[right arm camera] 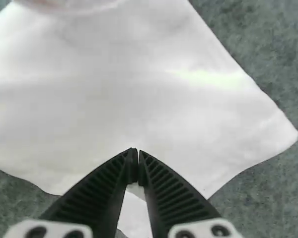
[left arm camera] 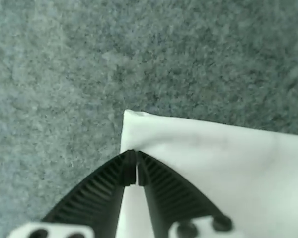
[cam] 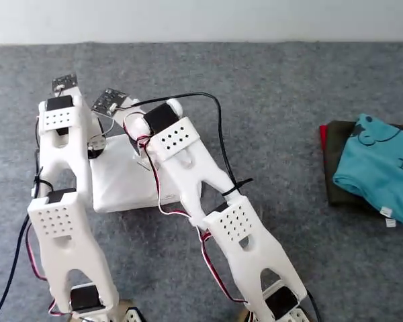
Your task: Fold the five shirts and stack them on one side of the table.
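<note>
Left gripper [left arm camera: 131, 157] is shut on nothing right by one corner of the white shirt, and right gripper [right arm camera: 134, 154] is clamped on an edge of that same shirt, with cloth caught between its black ribbed jaws. In the high view the white shirt lies flat as a folded rectangle on the grey carpeted table [cam: 269, 87], under both arms' front ends. Well apart, at the table's right side, sits a stack of folded shirts: teal shirt [cam: 379, 164] on top, dark one [cam: 337, 168] under it, red edge [cam: 322, 137] showing at the bottom.
</note>
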